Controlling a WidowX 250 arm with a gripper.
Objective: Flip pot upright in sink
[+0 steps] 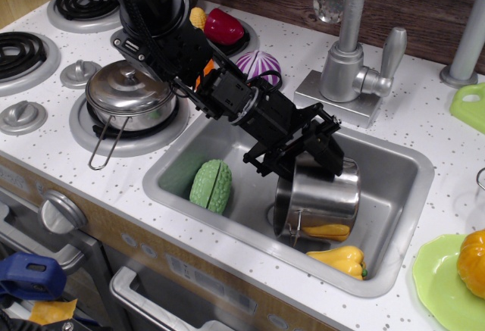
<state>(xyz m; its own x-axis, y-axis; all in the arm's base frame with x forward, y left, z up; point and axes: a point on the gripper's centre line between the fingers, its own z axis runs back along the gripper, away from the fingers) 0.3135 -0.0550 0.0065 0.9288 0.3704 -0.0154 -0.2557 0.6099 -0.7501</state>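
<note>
The shiny steel pot (318,202) lies tipped on its side in the middle-right of the grey sink (390,157), its wire loop handle facing the front. My black gripper (312,154) reaches in from the upper left and is shut on the pot's upper rim at its left and back side. The pot's opening faces left, its dark inside showing below the gripper. The pot's side sits on or just above the sink floor; I cannot tell which.
A green bumpy vegetable (210,185) lies at the sink's left, a yellow pepper (339,259) at its front right. A lidded pot (130,92) sits on the burner to the left. The faucet (345,58) stands behind the sink. A green plate with an orange fruit (471,261) is at right.
</note>
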